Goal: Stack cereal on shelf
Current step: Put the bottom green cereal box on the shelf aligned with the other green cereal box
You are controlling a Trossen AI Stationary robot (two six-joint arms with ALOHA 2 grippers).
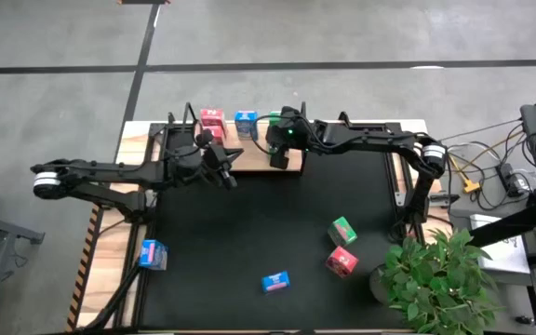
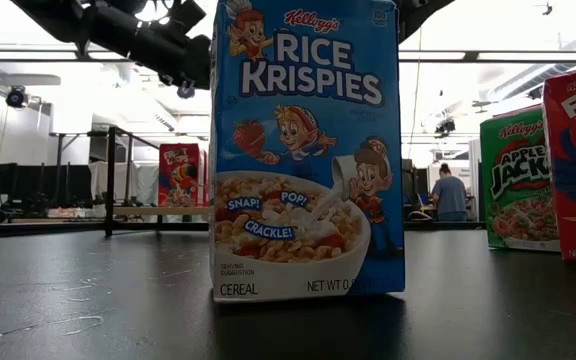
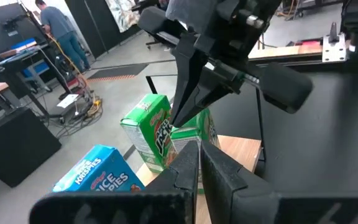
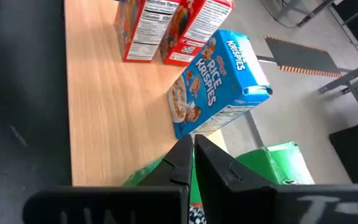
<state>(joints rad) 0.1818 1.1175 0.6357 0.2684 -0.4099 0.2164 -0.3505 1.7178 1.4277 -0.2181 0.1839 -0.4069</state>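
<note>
My right gripper (image 1: 285, 156) is over the wooden shelf (image 4: 110, 106), fingers closed, holding nothing. The green box (image 4: 278, 163) stands directly under its tip, beside the blue box (image 4: 219, 81) and two red boxes (image 4: 166, 25). My left gripper (image 1: 223, 166) waits closed near the shelf's front edge. Four cardboard boxes are on the black mat; two are blue, one of them at the left edge, on my left arm's side.
</note>
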